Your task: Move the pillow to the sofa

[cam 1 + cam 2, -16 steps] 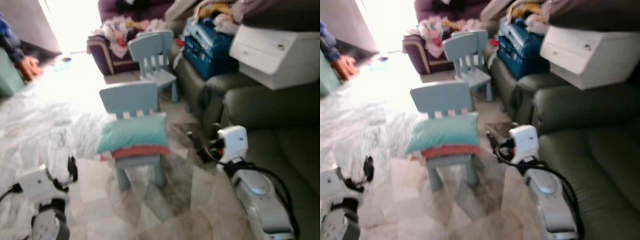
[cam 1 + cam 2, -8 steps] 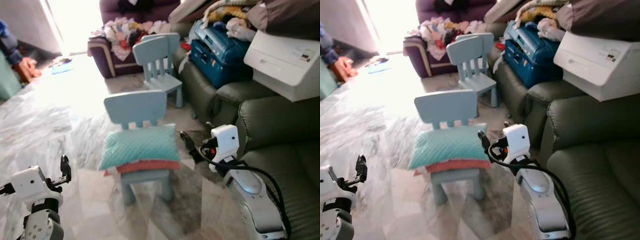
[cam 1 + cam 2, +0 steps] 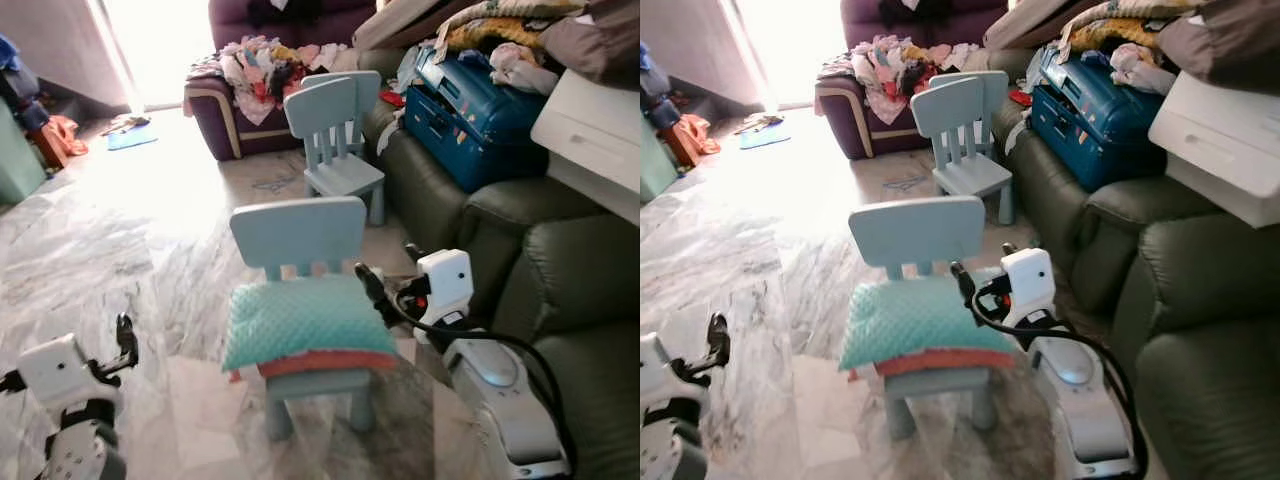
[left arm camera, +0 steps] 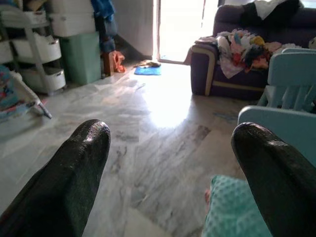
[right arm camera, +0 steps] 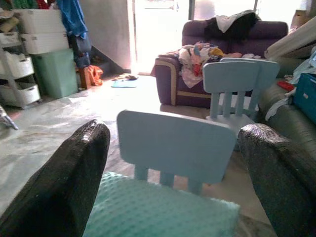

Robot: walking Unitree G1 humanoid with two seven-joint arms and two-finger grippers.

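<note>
Left eye view: the teal knobbly pillow lies on a small light-blue plastic chair, over a red cushion. The right gripper is near its right edge, fingers wide apart. The left gripper — also wide — hangs over bare marble floor. The dark green leather sofa stands right.

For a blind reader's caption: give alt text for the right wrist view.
Two open black fingers frame a teal pillow lying on a small light-blue chair. Behind stand a second blue chair and a purple sofa heaped with clothes.
</note>
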